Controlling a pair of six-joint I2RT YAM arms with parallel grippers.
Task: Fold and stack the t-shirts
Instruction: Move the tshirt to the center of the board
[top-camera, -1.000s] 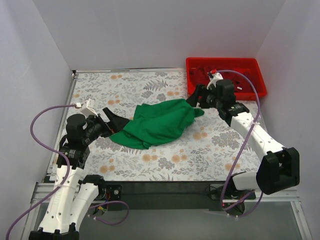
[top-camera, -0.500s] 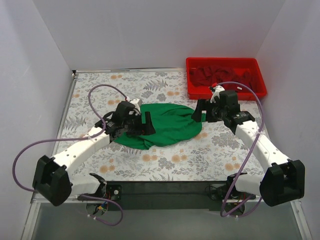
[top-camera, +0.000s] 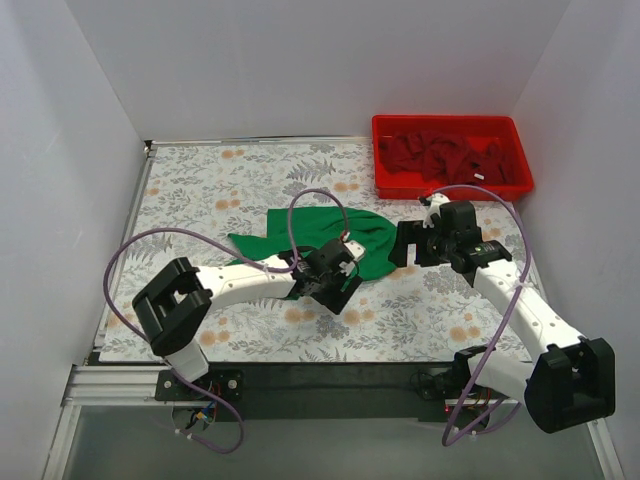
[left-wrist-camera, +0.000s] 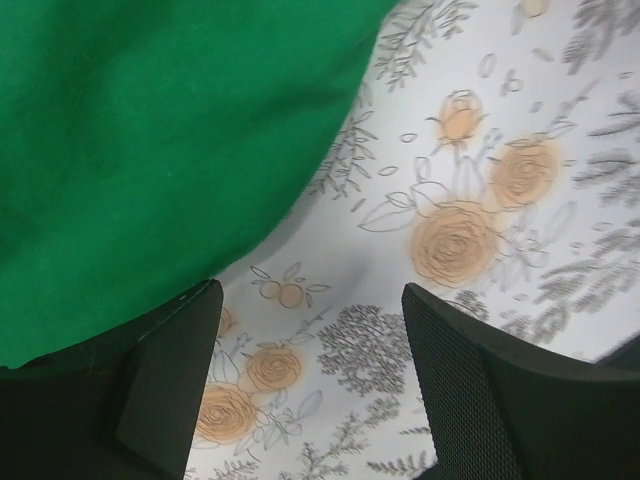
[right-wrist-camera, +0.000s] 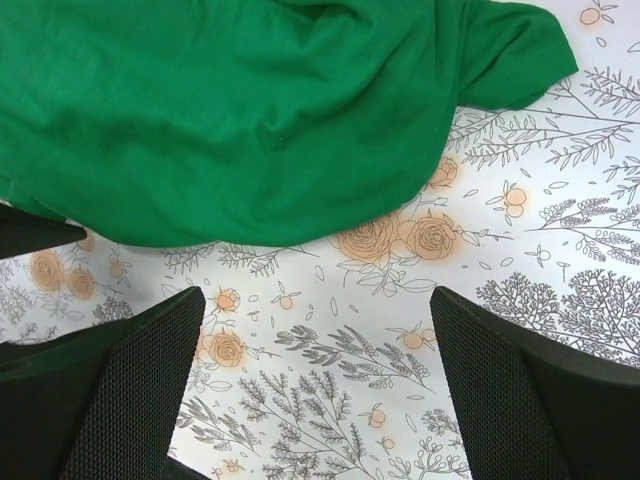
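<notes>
The green t-shirt lies crumpled mid-desk, and the dark red t-shirts wait in the bin. Our left pincer and right pincer gape wide and hold nothing. We should pinch opposite hem corners, one layer each, then spread the shirt flat.

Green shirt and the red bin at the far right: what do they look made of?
The green t-shirt looks like soft, matte knit cloth: it slumps in loose folds and shows a stitched sleeve hem. The red bin looks like rigid moulded plastic with a smooth finish, judging by its straight walls and crisp, even rim, though the top view is too coarse to be sure.
</notes>
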